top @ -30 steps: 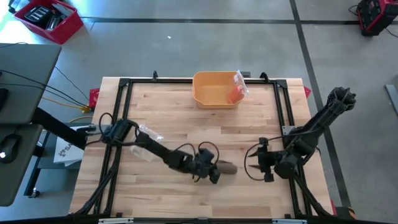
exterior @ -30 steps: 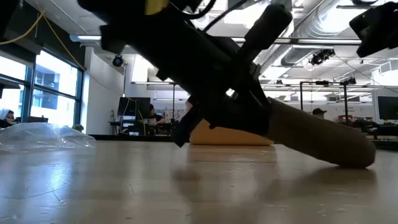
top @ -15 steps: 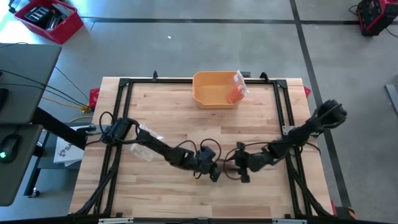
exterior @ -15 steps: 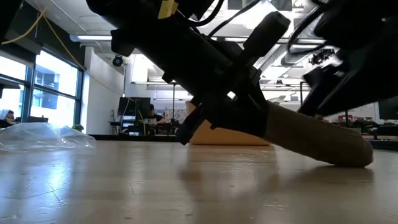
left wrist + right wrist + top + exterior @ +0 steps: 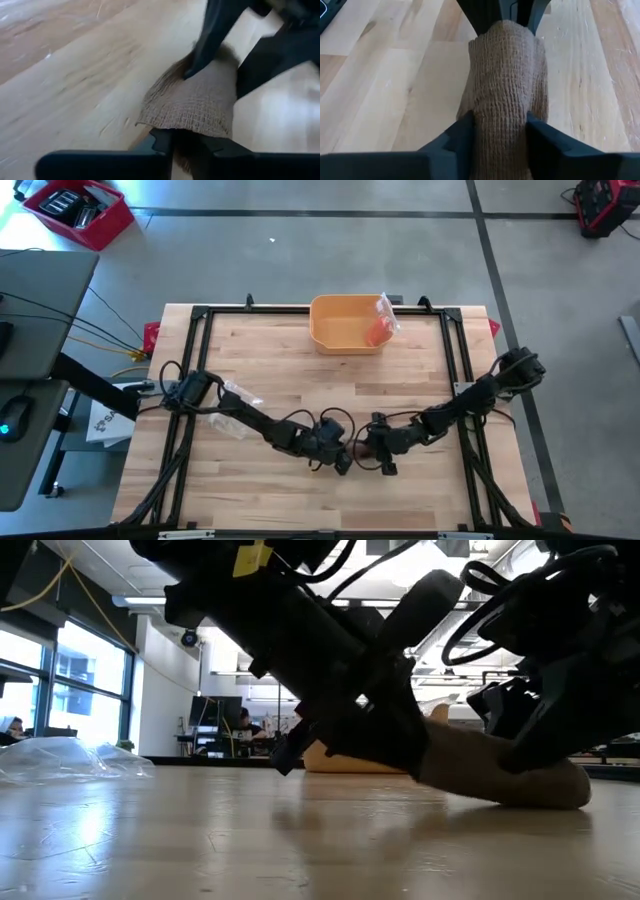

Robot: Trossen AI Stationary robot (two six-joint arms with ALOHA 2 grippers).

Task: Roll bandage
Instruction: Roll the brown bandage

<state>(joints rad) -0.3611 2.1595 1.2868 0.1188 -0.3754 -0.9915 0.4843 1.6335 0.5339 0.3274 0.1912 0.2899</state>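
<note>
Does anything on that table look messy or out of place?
Yes: crumpled clear plastic wrap lies loose near the left arm. An orange packet leans crookedly in the yellow bin.

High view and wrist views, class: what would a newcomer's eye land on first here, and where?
Two dark arms meet near the table's front middle, both gripping one brown bandage roll: the left gripper pinches one end, the right gripper clasps the other. At the far edge, an orange tub stands out against the pale wooden table.
</note>
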